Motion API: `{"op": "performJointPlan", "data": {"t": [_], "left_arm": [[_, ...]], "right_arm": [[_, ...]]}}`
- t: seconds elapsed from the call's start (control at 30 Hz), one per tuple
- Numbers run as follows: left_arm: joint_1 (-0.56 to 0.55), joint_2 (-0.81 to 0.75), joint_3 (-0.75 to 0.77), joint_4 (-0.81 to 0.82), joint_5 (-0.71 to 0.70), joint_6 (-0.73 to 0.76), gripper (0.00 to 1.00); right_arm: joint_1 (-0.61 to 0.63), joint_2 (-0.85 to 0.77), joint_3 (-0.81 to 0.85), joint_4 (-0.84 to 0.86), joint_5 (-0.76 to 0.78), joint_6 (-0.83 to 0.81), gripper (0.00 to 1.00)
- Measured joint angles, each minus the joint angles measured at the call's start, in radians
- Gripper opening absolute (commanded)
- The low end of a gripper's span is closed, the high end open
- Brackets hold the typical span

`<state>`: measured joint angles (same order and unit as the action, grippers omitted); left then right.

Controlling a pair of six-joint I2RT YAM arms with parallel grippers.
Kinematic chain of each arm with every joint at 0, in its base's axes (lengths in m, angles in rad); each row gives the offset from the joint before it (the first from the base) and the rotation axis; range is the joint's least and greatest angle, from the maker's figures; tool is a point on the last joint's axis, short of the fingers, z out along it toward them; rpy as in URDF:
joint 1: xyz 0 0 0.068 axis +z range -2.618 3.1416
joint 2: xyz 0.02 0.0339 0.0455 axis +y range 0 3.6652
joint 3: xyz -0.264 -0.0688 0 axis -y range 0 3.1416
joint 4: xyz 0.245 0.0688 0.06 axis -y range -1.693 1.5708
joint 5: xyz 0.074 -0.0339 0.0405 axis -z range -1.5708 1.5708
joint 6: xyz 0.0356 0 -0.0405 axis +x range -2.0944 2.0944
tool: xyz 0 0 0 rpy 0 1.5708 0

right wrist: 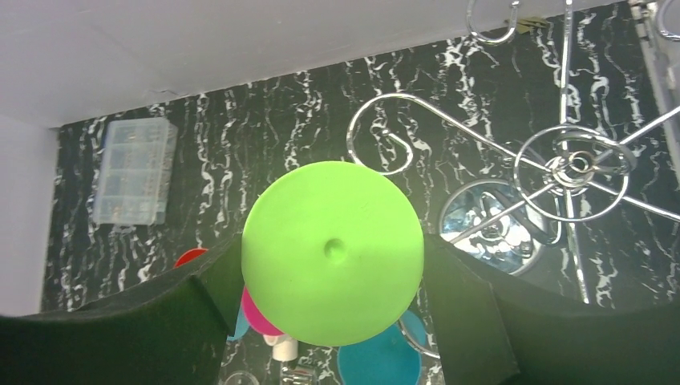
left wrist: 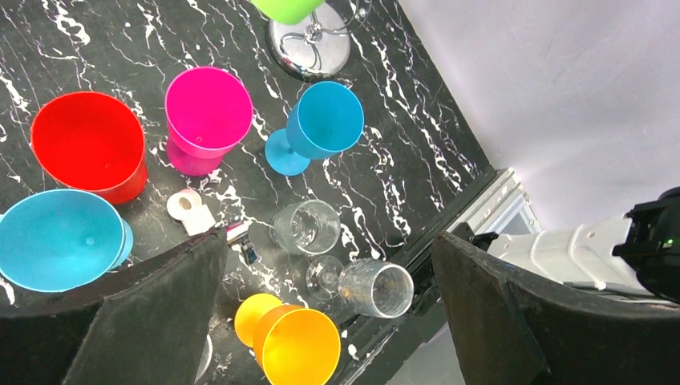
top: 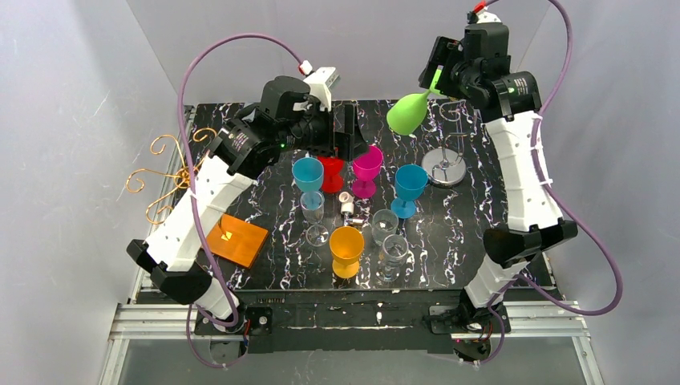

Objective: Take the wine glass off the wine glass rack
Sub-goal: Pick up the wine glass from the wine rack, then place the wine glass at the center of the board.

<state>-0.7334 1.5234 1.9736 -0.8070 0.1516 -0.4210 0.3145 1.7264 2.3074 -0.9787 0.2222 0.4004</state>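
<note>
Green wine glass point(top: 407, 114) hangs tilted in the air, left of the chrome rack point(top: 446, 170) and clear of it. The right gripper's point(right wrist: 333, 277) 2 fingers clamp its stem end. Left gripper point(left wrist: 333, 281) gapes empty. Risk: a weak hold lets it slip onto the magenta glass point(top: 367, 163).

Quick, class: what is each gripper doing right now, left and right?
Left gripper: open, holding nothing.
Right gripper: closed on the green wine glass, held by its foot.
</note>
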Motion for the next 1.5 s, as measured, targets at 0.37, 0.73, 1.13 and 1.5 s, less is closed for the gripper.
{"op": "performJointPlan", "data": {"t": [0.37, 0.73, 1.13, 1.5], "left_arm": [[0.069, 0.0, 0.0, 0.082, 0.022, -0.068, 0.98], [0.141, 0.002, 0.0, 0.16, 0.113, -0.125, 0.9], [0.24, 0.002, -0.005, 0.264, 0.257, -0.211, 0.89], [0.289, 0.017, -0.088, 0.478, 0.42, -0.378, 0.86]], "right_arm": [[0.0, -0.045, -0.002, 0.017, -0.138, 0.077, 0.63], [-0.001, -0.091, -0.007, 0.063, -0.28, 0.168, 0.64], [-0.173, -0.156, -0.083, 0.192, -0.563, 0.312, 0.63], [-0.269, -0.204, -0.32, 0.457, -0.843, 0.541, 0.63]]}}
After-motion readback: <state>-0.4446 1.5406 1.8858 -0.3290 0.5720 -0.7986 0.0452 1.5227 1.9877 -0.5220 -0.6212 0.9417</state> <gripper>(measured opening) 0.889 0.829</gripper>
